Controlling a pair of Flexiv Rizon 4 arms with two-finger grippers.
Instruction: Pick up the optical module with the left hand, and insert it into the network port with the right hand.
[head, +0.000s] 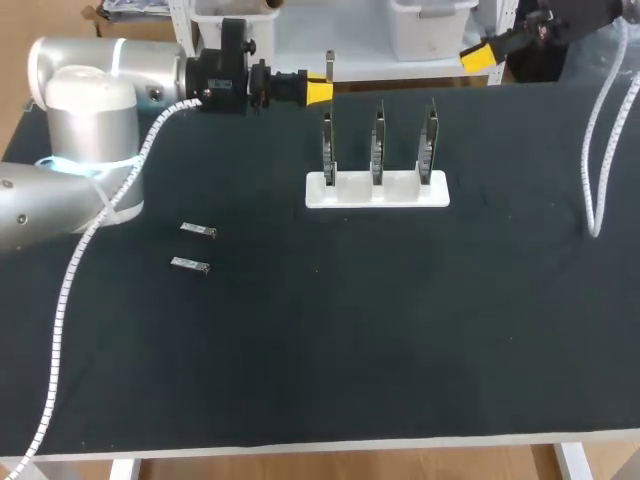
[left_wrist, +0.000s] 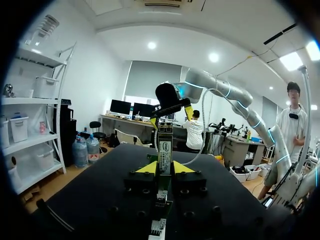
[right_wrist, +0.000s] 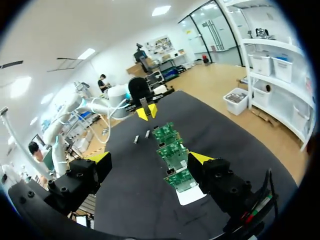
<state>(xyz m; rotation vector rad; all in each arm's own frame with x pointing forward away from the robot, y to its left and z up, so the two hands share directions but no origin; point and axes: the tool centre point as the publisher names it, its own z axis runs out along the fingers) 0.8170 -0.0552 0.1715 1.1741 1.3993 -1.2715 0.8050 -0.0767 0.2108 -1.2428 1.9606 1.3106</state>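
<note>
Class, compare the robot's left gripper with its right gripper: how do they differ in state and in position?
The left gripper is shut on an optical module, while the right gripper is open and holds nothing. In the head view, the left gripper sits behind and to the left of the white board holder, and the right gripper sits behind and to its right. Both have yellow tips.

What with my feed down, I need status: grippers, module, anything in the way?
Left gripper shut on optical module, held upright. Right gripper open, empty, off from the boards. Two spare modules lying on the table; nothing between the grippers.
</note>
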